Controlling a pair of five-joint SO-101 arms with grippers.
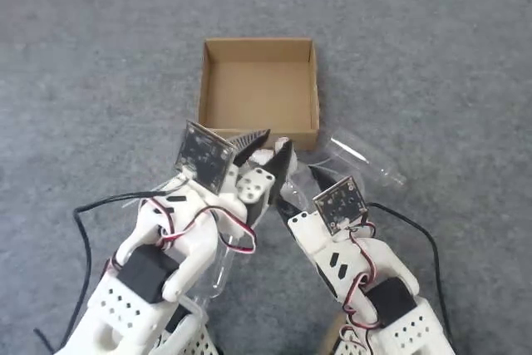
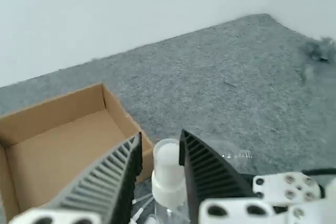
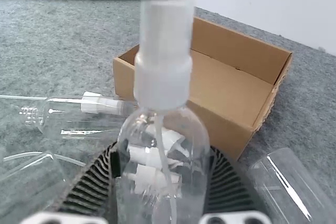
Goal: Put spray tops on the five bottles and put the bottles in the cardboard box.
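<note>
Bottle (image 3: 160,145): clear, upright, just in front of the box's front wall.
Spray top (image 3: 163,72): white, sitting on the bottle's neck, level with the box's rim.
Right claw (image 3: 163,153): closed on the bottle's body, a ribbed pad pressed to each side, on the near side of the box.
Left claw (image 2: 161,140): over the spray top beside the box's front wall, opened only narrowly. A jaw stands at each side of the top, and one seems to leave a thin gap, so it looks not yet clamped.
Box (image 1: 202,89): brown cardboard, open at the top, with bare board inside.
Second bottle (image 1: 366,162): clear, lying on its side just off the box's front right corner.
Third bottle (image 1: 224,268): lying farther out in front of the box, partly under the left arm.
Carpet (image 1: 83,81): grey, under the box and all around it.
</note>
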